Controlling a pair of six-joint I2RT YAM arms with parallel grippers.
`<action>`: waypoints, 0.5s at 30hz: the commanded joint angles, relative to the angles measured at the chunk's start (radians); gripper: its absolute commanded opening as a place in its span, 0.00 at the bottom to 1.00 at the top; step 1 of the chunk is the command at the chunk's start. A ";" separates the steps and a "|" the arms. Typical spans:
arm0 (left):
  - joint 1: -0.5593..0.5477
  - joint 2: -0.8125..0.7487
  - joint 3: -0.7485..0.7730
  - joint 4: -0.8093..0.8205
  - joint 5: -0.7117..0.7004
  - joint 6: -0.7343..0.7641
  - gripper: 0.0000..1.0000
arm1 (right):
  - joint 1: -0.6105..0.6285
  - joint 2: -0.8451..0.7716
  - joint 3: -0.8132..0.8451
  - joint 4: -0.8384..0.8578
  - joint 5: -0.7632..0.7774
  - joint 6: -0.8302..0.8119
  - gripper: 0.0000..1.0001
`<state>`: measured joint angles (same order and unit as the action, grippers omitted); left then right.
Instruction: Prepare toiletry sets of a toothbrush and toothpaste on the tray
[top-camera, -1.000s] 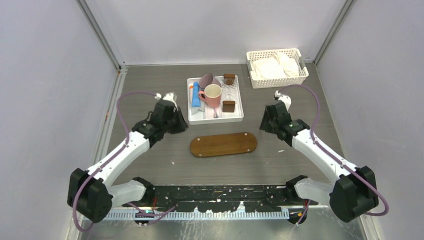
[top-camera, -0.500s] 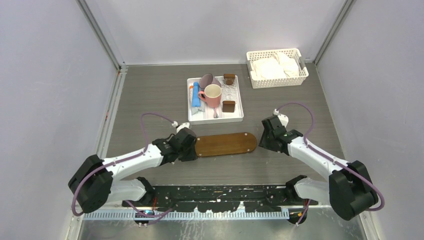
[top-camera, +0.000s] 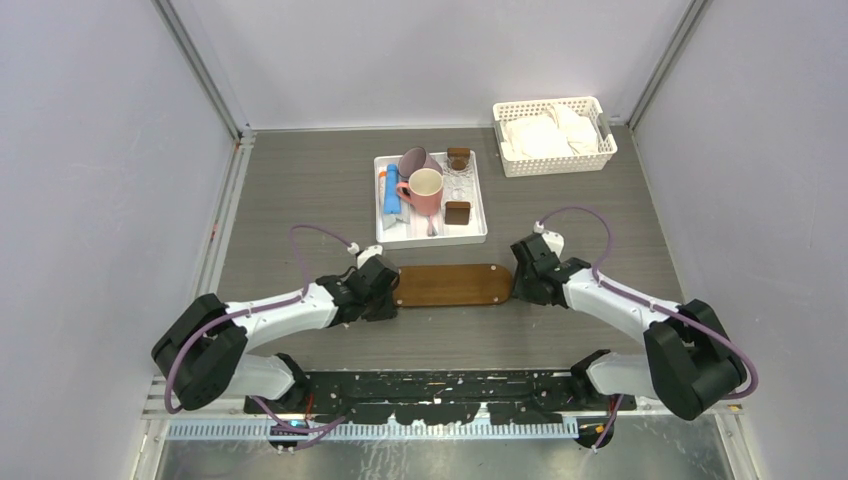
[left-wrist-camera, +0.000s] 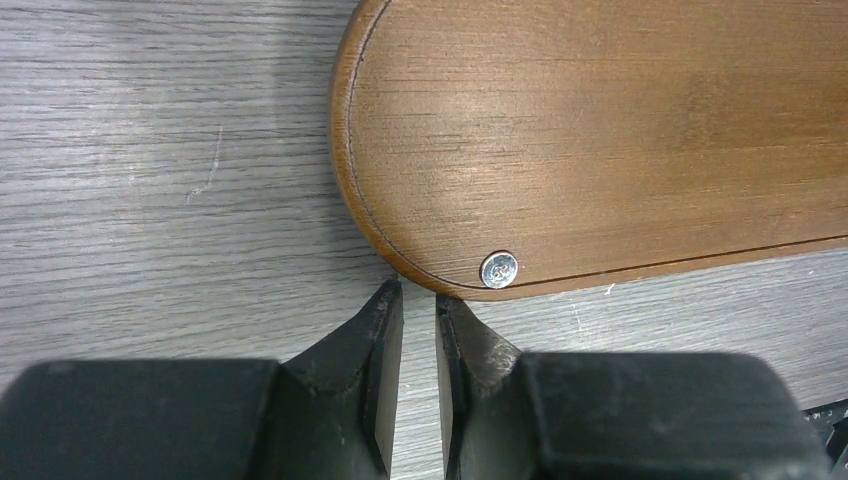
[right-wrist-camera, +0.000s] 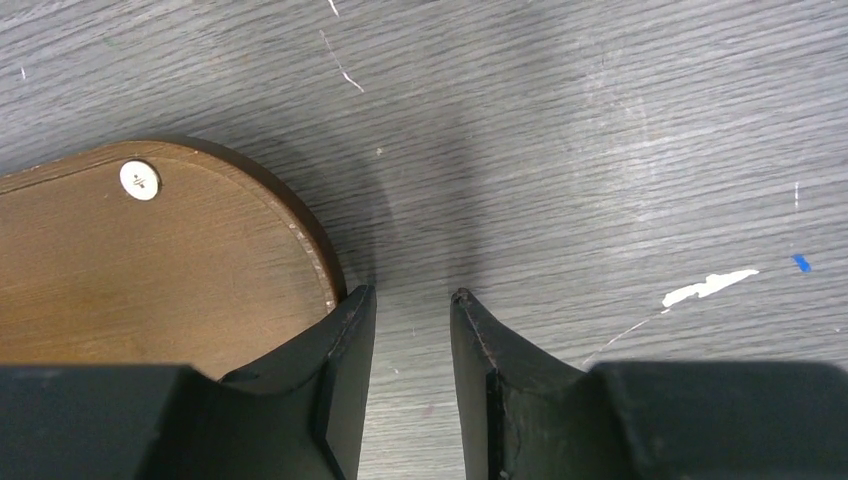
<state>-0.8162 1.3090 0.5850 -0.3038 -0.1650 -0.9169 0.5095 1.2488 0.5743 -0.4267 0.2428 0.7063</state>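
The tray (top-camera: 452, 285) is a bare brown oval board in the middle of the table. My left gripper (top-camera: 386, 296) is low at the tray's left end. In the left wrist view its fingers (left-wrist-camera: 418, 296) are nearly together, holding nothing, with their tips at the tray (left-wrist-camera: 600, 130) rim by a screw. My right gripper (top-camera: 522, 281) is at the tray's right end. It stands slightly open (right-wrist-camera: 410, 292) and empty, with its left finger against the tray (right-wrist-camera: 150, 270) edge. A blue toothpaste tube (top-camera: 392, 190) lies in the white tray (top-camera: 481, 205) beside a thin pink toothbrush (top-camera: 381, 188).
The white tray also holds a pink mug (top-camera: 425, 190), a mauve cup (top-camera: 411, 160) and two brown blocks (top-camera: 458, 212). A white lattice basket (top-camera: 553, 135) with white cloths stands at the back right. Grey walls close in both sides.
Both arms have swung down and inward from beside the white tray to the two ends of the brown tray. The tray now lies a little more level.
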 joint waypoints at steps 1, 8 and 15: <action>-0.004 -0.010 0.017 0.027 -0.026 -0.003 0.21 | 0.008 0.032 0.058 0.052 0.018 0.006 0.39; -0.004 -0.033 0.030 -0.011 -0.035 0.012 0.21 | 0.011 0.021 0.079 0.027 0.047 -0.002 0.38; -0.005 -0.233 0.128 -0.235 -0.056 0.066 0.53 | 0.011 -0.181 0.220 -0.170 0.180 -0.073 0.59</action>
<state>-0.8165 1.2034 0.6094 -0.4099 -0.1730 -0.8959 0.5163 1.1748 0.6594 -0.5156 0.3187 0.6823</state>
